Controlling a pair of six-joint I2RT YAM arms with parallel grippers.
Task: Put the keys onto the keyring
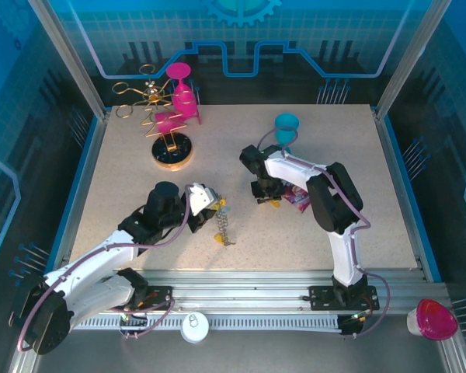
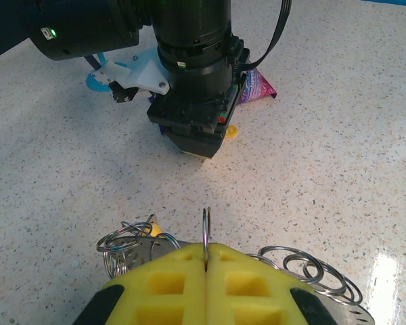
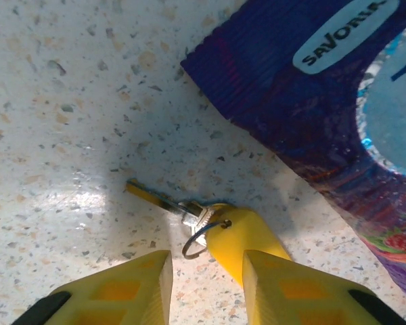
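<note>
Yellow left claw hides part of the keyring it pinches.

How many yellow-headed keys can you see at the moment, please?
2. One key lies beside the purple packet, at the tips of the right gripper; another sits among the keyring coils by the left gripper. More may be hidden.

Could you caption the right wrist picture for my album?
Open right gripper over a yellow-headed key lying beside a purple snack packet.
</note>
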